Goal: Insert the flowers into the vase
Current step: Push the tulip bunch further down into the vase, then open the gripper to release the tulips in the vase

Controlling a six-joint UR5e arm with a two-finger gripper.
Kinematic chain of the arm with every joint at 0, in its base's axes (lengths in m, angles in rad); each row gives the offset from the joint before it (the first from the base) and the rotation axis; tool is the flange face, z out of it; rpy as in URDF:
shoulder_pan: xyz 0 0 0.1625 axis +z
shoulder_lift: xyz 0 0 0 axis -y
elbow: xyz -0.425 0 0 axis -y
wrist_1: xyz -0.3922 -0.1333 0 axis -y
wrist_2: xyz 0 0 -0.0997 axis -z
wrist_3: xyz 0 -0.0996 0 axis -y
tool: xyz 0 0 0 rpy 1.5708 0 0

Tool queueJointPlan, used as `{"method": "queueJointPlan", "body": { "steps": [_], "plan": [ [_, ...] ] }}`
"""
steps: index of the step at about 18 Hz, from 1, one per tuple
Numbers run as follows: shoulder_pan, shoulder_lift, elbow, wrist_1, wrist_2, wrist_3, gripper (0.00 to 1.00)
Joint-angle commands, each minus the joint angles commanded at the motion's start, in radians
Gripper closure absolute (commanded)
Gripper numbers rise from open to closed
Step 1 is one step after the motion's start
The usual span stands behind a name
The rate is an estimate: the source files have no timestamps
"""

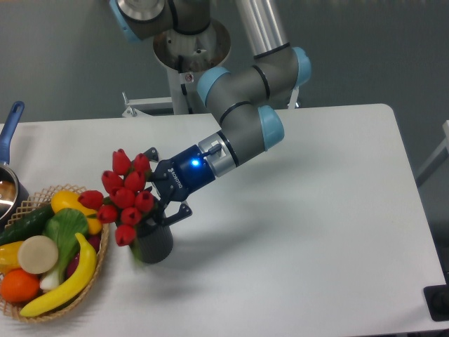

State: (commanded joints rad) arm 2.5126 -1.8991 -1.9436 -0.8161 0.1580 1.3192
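I see the gripper (156,188) reaching in from the right, well above the bench (302,232) near its left edge. The flowers (125,193) sit right at the jaws' tips, heads leaning up and left, stems dropping into the vase (156,242) just below. The jaws show just right of the buds, spread wide, but the buds hide their tips, so I cannot tell whether they grip the stems. A fruit basket (84,291) stands just left of the vase, by the front-left corner.
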Motion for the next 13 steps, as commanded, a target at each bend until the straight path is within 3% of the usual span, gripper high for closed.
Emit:
{"method": "queueJointPlan", "body": {
  "steps": [2, 5, 13],
  "plan": [
    [0.009, 0.014, 0.0, 0.0, 0.002, 0.005, 0.0],
    [0.026, 0.051, -0.006, -0.003, 0.119, 0.006, 0.0],
    [0.018, 0.063, -0.006, -0.003, 0.213, 0.009, 0.0]
  ]
}}
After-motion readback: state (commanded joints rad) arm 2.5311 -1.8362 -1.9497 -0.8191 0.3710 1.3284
